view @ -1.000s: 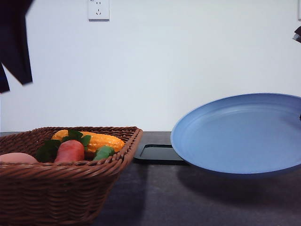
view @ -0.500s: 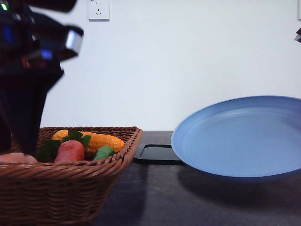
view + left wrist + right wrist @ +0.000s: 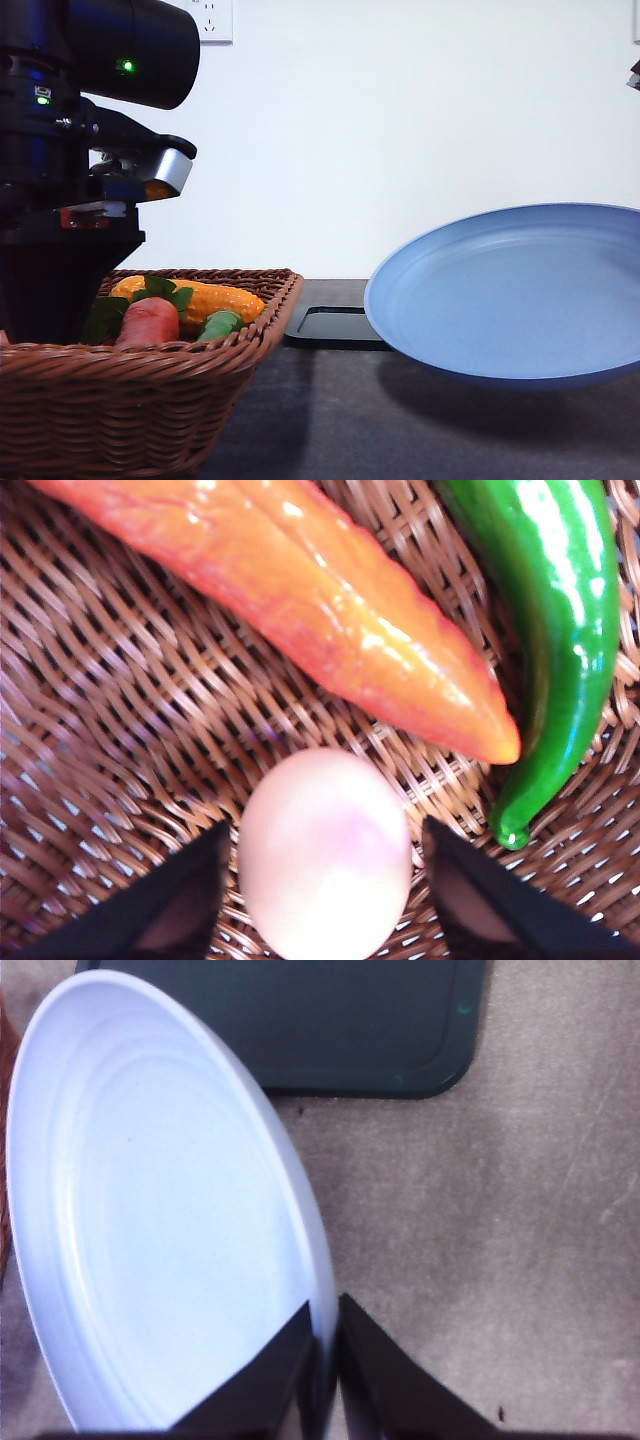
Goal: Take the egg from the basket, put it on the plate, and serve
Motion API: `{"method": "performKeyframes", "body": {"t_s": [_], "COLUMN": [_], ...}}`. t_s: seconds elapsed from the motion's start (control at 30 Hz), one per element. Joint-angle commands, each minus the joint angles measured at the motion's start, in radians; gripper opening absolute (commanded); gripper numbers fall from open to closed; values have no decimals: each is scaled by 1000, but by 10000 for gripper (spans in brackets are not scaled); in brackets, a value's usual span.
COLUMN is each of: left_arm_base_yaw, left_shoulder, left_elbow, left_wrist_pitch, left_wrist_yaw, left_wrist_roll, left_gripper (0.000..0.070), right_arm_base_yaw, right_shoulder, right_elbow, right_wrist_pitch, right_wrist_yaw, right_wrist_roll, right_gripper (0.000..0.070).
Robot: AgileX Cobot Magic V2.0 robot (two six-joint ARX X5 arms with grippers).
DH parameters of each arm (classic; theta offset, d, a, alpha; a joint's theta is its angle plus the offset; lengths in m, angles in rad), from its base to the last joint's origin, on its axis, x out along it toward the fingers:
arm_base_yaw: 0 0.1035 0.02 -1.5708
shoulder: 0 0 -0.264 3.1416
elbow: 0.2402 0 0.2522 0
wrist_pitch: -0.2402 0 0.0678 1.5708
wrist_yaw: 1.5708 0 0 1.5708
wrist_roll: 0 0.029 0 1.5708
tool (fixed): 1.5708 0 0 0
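- Since a second ago the left arm has come down: then just a dark blurred piece hung at the upper left of the front view; now its black body, with green indicator lights and a silver camera block, stands over the left end of the large brown woven wicker basket [image 3: 150, 385].
- In the front view a second ago the small pinkish-brown egg [image 3: 325, 852] showed at the basket's left end; the arm now covers that spot.
- The wide matte light-blue round plate [image 3: 520, 295] sits a touch lower than a second ago and matches the half-second-ago frame, tilted, raised above the dark tabletop [image 3: 420, 430].
- The left gripper [image 3: 325, 895] is spread, one black fingertip [image 3: 170, 910] on each side of the egg, with a gap to the shell on both sides.
- The egg lies on the basket's woven floor, near the tip of a long orange pepper [image 3: 310, 610] and a glossy green chilli [image 3: 560, 630].
- The right gripper [image 3: 325, 1360] is pinched on the plate's rim.
- A flat black tray [image 3: 300, 1020] lies on the table beyond the plate.
- The front view also shows a red-orange vegetable with green leaves [image 3: 148, 318] and a yellow corn cob [image 3: 205, 298] in the basket.
- A white wall socket [image 3: 215, 18] has no readable writing; no labels or brands can be read anywhere.
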Motion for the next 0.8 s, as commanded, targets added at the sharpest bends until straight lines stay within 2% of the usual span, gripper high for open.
{"method": "performKeyframes", "body": {"t_s": [0.0,0.1,0.17,0.43,0.63,0.77], "left_arm_base_yaw": [-9,-9,-9,-9,-13,-38], "left_shoulder": [15,15,15,-35,-127,-164], "left_elbow": [15,15,15,59,194,298], "left_wrist_pitch": [1,2,3,-39,-45,11], "left_wrist_yaw": [-4,-4,-6,-147,-149,-130], "left_wrist_roll": [-8,-8,-3,3,-1,-1], "left_gripper": [225,146,125,120,120,120], "right_arm_base_yaw": [-1,-1,-1,-1,-1,-1], "right_shoulder": [4,4,4,4,4,6], "right_elbow": [4,4,4,4,13,34], "right_wrist_pitch": [11,11,11,11,11,9], "right_wrist_yaw": [-3,-3,-3,-38,-96,-167], "right_wrist_roll": [-8,-8,-8,-6,28,63], "right_gripper": [0,0,0,0,0,0]}}
